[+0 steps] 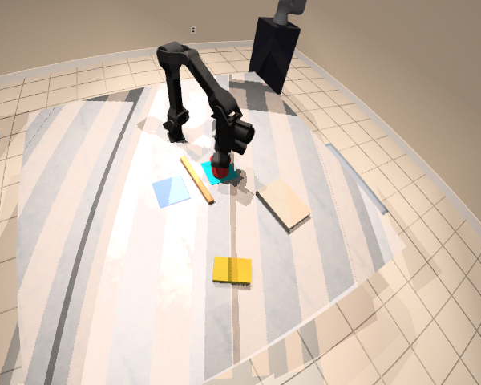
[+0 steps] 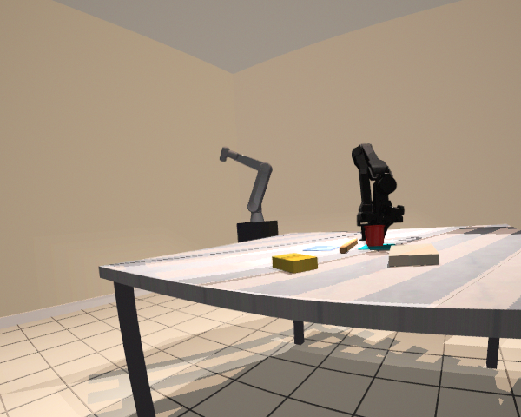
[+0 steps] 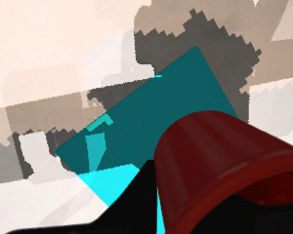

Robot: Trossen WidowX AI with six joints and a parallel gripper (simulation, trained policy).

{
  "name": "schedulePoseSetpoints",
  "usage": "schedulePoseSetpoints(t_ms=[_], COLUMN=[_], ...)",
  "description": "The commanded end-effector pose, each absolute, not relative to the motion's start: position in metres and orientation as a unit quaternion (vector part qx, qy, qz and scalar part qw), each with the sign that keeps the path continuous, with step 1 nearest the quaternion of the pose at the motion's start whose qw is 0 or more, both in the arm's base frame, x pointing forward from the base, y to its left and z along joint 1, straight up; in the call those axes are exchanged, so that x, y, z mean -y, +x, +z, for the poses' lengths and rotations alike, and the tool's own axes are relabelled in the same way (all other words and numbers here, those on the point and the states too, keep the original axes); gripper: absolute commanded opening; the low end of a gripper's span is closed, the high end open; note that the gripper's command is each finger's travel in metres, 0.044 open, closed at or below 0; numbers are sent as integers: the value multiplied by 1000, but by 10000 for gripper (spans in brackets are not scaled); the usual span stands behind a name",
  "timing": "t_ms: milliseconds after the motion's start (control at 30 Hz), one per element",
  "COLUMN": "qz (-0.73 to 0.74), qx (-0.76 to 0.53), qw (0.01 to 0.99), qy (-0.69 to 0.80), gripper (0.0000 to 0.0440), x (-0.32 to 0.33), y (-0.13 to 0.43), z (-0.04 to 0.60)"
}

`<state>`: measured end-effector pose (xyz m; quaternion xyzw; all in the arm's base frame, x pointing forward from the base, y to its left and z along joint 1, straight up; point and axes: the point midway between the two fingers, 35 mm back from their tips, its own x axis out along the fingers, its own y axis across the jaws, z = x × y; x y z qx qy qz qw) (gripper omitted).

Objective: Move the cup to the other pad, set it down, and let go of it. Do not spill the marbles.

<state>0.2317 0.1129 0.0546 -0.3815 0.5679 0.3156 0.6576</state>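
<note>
The red cup [image 1: 220,172] [image 2: 374,235] [image 3: 205,151] stands about upright over the cyan pad [image 1: 208,169] [image 2: 365,247] [image 3: 142,112]. Its base is at the pad or very slightly above it; I cannot tell which. My gripper [image 1: 220,161] [image 2: 374,225] [image 3: 161,165] points down and is shut on the cup's wall at the rim. The blue pad [image 1: 170,191] [image 2: 319,248] lies flat and bare to the left in the top view. The marbles are not visible; the cup's inside is mostly hidden.
A wooden bar [image 1: 196,180] [image 2: 348,245] lies between the two pads. A beige block [image 1: 284,203] [image 2: 413,255] lies to the right of the cyan pad, and a yellow block [image 1: 232,269] [image 2: 294,262] lies nearer the top camera. A grey arm [image 2: 260,186] stands beyond the table.
</note>
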Motion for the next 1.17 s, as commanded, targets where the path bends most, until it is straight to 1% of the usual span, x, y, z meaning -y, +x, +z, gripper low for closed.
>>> schedulePoseSetpoints(t_ms=[0, 100, 633, 1133], qz=[314, 315, 332, 339], qx=[-559, -548, -514, -472], qw=[669, 681, 707, 737], qy=[-376, -369, -353, -346], gripper=[70, 129, 188, 285], x=[-114, -117, -114, -112], y=[234, 237, 227, 222], z=[57, 62, 79, 105])
